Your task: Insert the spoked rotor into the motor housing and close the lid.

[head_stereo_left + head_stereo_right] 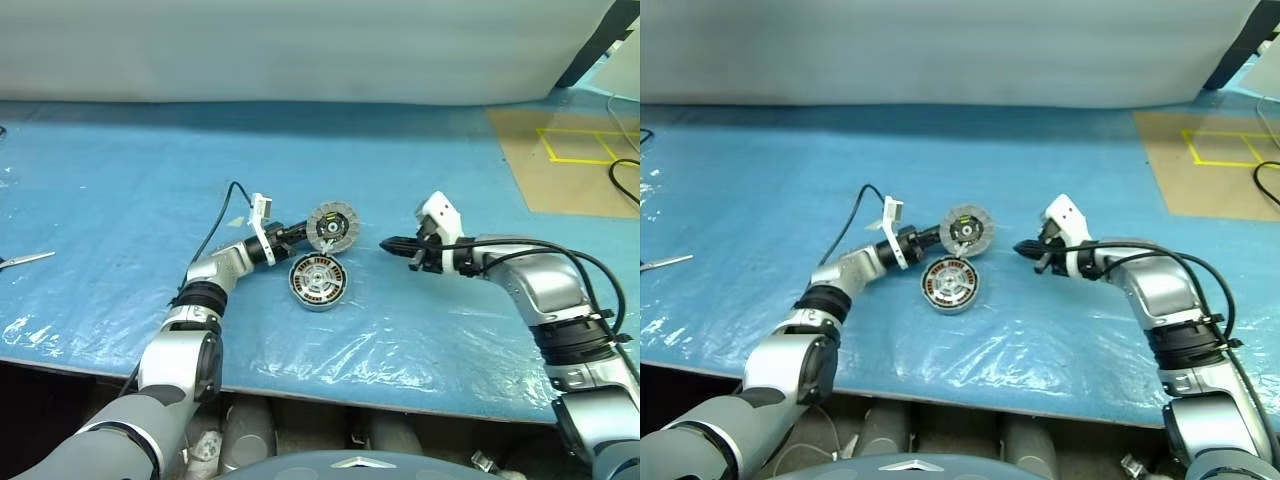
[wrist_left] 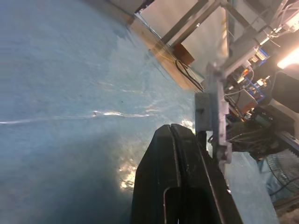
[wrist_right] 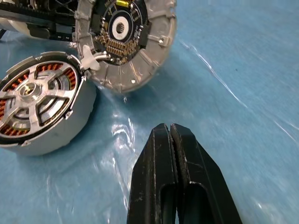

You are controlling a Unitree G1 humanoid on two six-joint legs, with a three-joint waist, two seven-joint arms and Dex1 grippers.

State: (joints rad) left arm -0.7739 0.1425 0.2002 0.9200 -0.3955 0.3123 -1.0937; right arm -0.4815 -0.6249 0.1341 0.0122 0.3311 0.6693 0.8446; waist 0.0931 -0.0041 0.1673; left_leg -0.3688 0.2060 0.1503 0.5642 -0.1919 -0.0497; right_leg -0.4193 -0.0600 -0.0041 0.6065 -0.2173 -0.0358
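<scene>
We judge the lid [image 1: 332, 227] rigid, thin metal, prob slick, so edge grip fits: left tool [image 1: 303, 233] closed, empty, lid resting against it, tilted over motor housing [image 1: 318, 282] on surface [image 1: 120, 200]; right tool [image 1: 392, 244] closed, empty.

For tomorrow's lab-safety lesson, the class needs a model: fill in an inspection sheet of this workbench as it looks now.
Surface: blue table under clear plastic film, wrinkled at the front.
Job's things: motor housing lies flat, open face up, copper windings showing; lid stands on edge beside it, segmented face towards the right claw.
Clutter: metal tool at the far left edge.
Grippers: left claw shut, tips at the lid; right claw shut, apart from both parts.
Cables: black cable at the left wrist; another at the far right.
Surroundings: tan board with yellow tape; pale backdrop.
</scene>
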